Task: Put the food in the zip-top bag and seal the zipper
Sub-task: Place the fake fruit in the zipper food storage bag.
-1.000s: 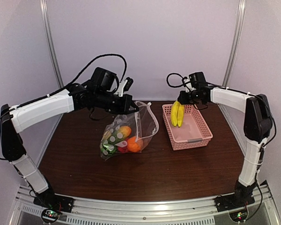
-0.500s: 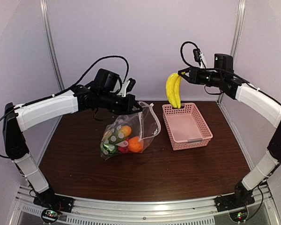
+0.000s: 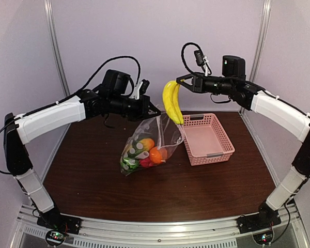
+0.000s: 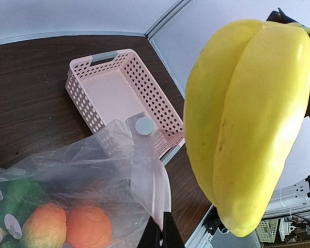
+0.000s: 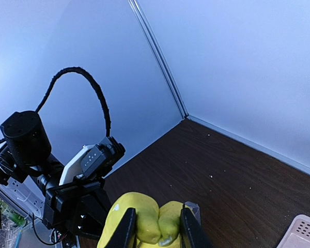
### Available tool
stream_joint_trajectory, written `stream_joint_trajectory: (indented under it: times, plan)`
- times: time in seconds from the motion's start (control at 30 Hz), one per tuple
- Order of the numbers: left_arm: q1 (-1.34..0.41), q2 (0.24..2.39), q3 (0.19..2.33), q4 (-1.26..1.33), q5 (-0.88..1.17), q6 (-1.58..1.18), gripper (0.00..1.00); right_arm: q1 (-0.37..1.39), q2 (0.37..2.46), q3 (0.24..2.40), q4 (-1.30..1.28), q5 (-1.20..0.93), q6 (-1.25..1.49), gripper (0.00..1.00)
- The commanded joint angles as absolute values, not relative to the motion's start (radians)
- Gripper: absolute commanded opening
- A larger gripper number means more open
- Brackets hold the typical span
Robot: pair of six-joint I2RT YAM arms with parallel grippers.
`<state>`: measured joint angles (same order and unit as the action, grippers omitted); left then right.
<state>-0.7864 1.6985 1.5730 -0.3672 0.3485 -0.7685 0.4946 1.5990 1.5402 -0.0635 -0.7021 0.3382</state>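
My right gripper (image 3: 179, 81) is shut on the stem end of the yellow banana bunch (image 3: 171, 102), which hangs in the air just above and right of the bag's mouth. In the right wrist view the fingers of the right gripper (image 5: 156, 227) clamp the banana bunch (image 5: 144, 223). My left gripper (image 3: 152, 112) is shut on the top edge of the clear zip-top bag (image 3: 163, 135) and holds it up. In the left wrist view the left gripper (image 4: 159, 233) pinches the zipper (image 4: 158, 181), and the slider tab (image 4: 144, 125) sits farther along. Inside the bag lie an orange (image 3: 156, 155), green pieces (image 3: 129, 163) and other food.
A pink latticed basket (image 3: 217, 150) stands right of the bag, nothing showing in it. Dark wood table (image 3: 196, 191) spreads in front. White walls with metal posts (image 3: 57, 51) close the back and sides.
The right arm lifted the banana bunch out of the basket and carried it left, toward the bag's mouth. The left gripper shifted the bag slightly right and higher.
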Motion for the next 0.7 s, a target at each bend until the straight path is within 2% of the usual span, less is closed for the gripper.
stream_joint_trajectory:
  times: [0.0,0.3,0.67]
  plan:
    - [-0.782,1.653,1.642,-0.298,0.387,-0.817,0.00,0.522,1.600,1.594,-0.048,-0.670,0.300,0.12]
    - [-0.774,1.623,1.638,-0.265,0.419,-0.875,0.00,0.553,1.613,1.590,-0.043,-0.640,0.235,0.13]
    - [-0.730,1.565,1.513,-0.210,0.415,-0.930,0.00,0.593,1.623,1.457,0.031,-0.610,0.085,0.16]
